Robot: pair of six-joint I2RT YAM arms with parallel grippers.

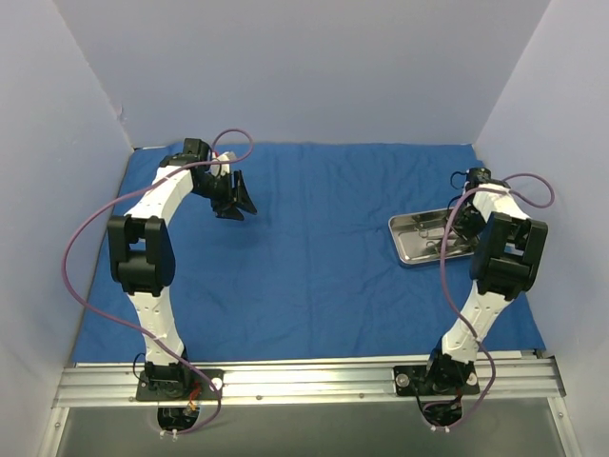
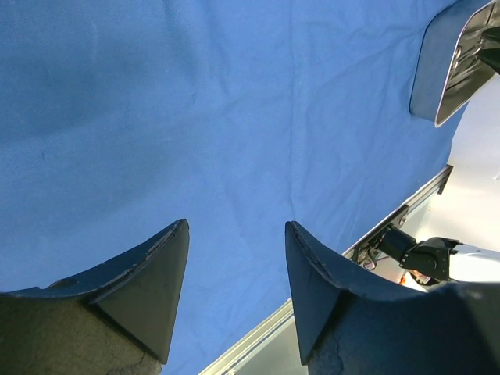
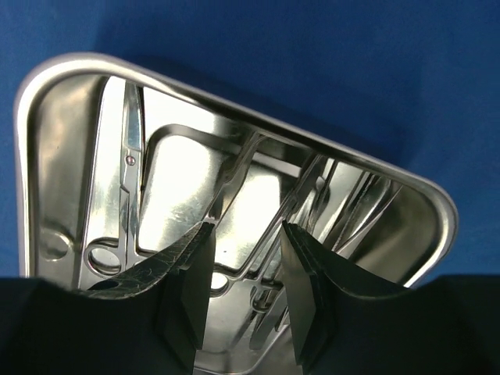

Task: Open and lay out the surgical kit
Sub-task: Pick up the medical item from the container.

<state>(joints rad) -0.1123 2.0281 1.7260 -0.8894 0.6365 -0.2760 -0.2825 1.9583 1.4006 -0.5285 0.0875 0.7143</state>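
The royal-blue cloth wrap [image 1: 314, 257] lies spread flat over the table. On its right side stands the shallow steel tray [image 1: 411, 249] with several thin silver scissor-handled instruments [image 3: 129, 168] lying in it. My right gripper [image 3: 246, 234] hangs open just above the tray's inside, its fingers [image 3: 191, 273] straddling the handles of the instruments without gripping any. In the top view it [image 1: 461, 227] sits over the tray's right half. My left gripper [image 1: 236, 202] hovers open above the cloth's back left part, with only bare blue cloth [image 2: 234, 117] between its fingertips [image 2: 168, 258].
White walls close in the back and both sides. A metal rail [image 1: 304, 379] carrying both arm bases runs along the near edge. A purple cable [image 1: 81, 257] loops off the left arm, another [image 1: 533, 190] off the right arm.
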